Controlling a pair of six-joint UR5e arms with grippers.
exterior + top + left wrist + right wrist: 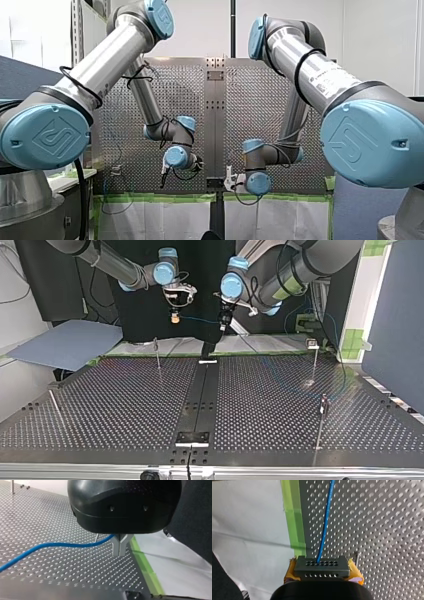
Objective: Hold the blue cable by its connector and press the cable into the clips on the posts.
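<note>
In the top view a thin blue cable spans the short gap between my two grippers, high above the table's far edge. My left gripper, at that view's right, has its metal fingers shut on the cable, which trails away low over the perforated plate. My right gripper has yellow pads shut on a dark connector block with rows of holes; the cable leaves its face. Thin posts stand on the table, none touching the cable here.
A grey board lies beyond the table at the top view's left. A dark rail runs down the table's middle. Green tape marks the plate's edge, with white sheet beyond. Another post leans near that view's left edge.
</note>
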